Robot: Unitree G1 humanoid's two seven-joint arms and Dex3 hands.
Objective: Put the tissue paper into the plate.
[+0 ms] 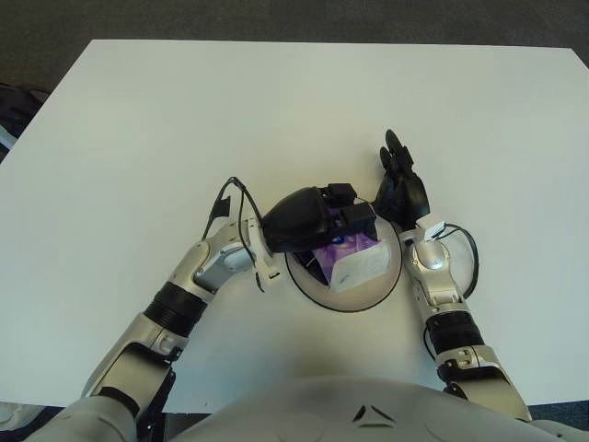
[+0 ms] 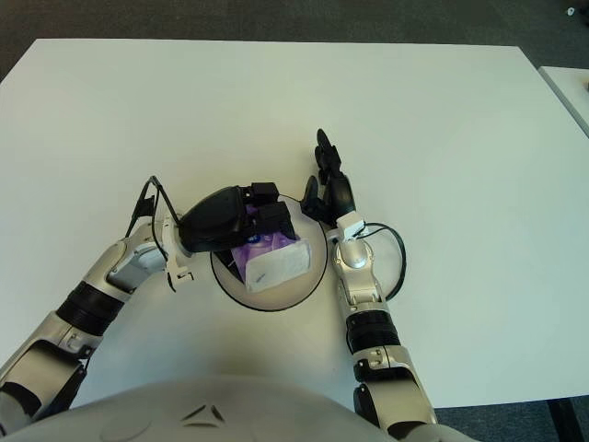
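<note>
One tissue pack (image 2: 276,264) inside plate (image 2: 276,300) rim, left hand (image 2: 235,219) above.

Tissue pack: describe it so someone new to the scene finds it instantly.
On the white table, look near the front edge, just ahead of the robot's torso, for the round plate. The tissue pack lies in it, under the left hand, with the right hand open at the plate's far-right rim. It is the only purple-and-white item there.
</note>
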